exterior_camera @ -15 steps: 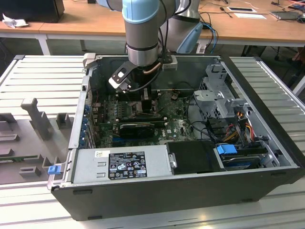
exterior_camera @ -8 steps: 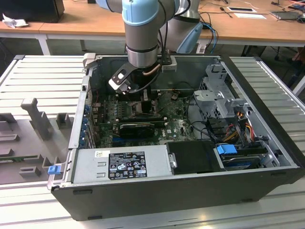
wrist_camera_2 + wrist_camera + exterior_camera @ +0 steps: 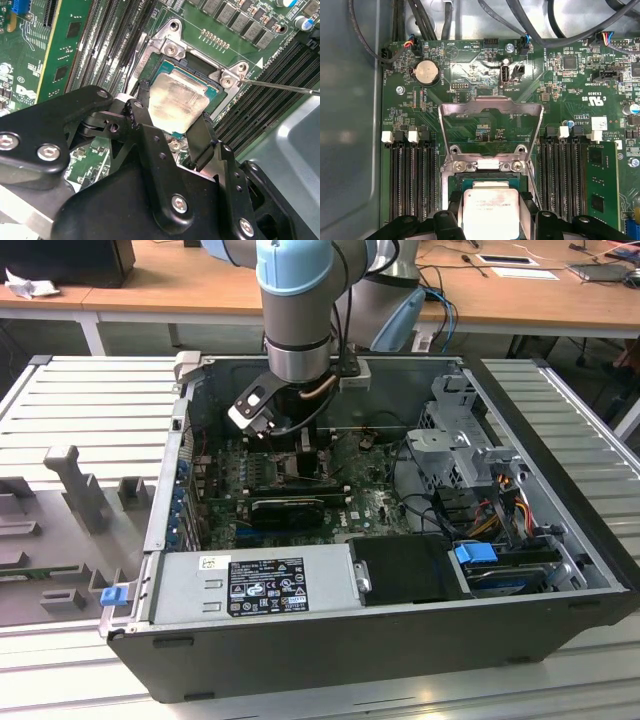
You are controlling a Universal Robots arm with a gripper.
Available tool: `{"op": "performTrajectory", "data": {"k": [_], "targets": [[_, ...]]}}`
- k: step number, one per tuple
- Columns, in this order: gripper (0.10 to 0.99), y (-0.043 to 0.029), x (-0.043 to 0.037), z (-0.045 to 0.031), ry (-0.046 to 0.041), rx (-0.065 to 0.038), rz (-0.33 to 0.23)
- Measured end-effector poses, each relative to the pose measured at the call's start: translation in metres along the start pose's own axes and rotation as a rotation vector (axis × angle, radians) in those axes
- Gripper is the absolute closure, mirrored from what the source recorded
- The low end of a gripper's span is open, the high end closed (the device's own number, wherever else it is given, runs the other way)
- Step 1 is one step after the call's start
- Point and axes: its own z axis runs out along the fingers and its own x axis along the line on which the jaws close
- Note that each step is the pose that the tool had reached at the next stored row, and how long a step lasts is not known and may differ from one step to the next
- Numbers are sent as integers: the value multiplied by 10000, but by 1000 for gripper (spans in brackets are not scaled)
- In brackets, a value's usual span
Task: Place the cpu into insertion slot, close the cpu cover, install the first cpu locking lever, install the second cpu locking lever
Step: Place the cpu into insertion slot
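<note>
The cpu (image 3: pixel 180 100), a small square chip with a silver-grey top, sits between my two black fingers (image 3: pixel 142 90) directly over the insertion slot (image 3: pixel 172 66). My gripper (image 3: pixel 172 107) is shut on the cpu's opposite edges. In the first wrist view the cpu (image 3: pixel 490 215) lies just in front of the cpu cover (image 3: pixel 470 106), a thin metal frame with a square window that stands swung up and open. A thin locking lever (image 3: pixel 285 88) sticks out beside the slot. In the exterior view my gripper (image 3: pixel 300 455) reaches down inside the computer case (image 3: pixel 330 650).
Memory slots (image 3: pixel 410 175) flank the socket, and a green memory module (image 3: pixel 600 180) stands at one side. A black card (image 3: pixel 290 508) lies nearer the power supply (image 3: pixel 250 585). The drive cage (image 3: pixel 460 440) and cables (image 3: pixel 490 510) crowd the exterior view's right.
</note>
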Motion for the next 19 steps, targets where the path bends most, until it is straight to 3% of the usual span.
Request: {"op": "performTrajectory", "data": {"k": [5,6,13,16,19], "targets": [[537,2,0,3,1,-1,1],[475,3,0,4,1,-1,1],[475,7,1,-31,0,11,1],[553,12,2,-85,0,21,1],[737,15,2,-123,-1,41,1]]}}
